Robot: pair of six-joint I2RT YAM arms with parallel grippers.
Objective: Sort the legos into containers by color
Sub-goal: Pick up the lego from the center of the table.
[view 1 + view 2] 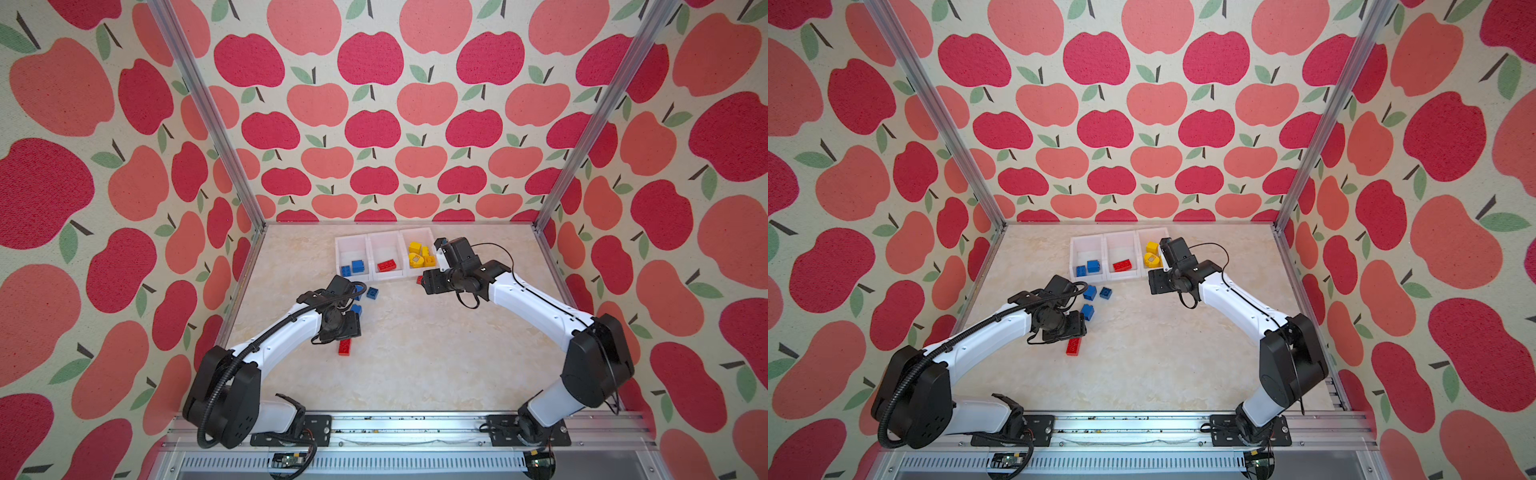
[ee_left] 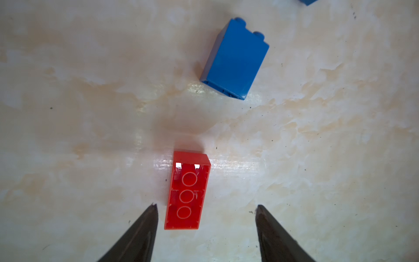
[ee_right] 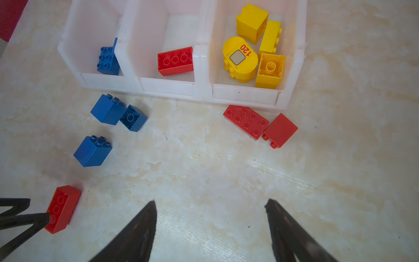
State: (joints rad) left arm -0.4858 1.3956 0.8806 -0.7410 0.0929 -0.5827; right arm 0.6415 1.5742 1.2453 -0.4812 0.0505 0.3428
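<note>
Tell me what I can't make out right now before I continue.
- Two red bricks before the yellow-brick bin: right arm hides them in both top views, bar a sliver.
- Left end effector: under its own wrist in both top views.
- Blue-brick bin contents: wall hides part in the right wrist view.

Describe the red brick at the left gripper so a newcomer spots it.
From the row of white bins at the back, come toward the robot's left. A red oblong brick lies on the table below the open left gripper. Its neighbours are blue bricks, and unlike the loose red bricks by the yellow-filled bin, its hollow underside faces up.
</note>
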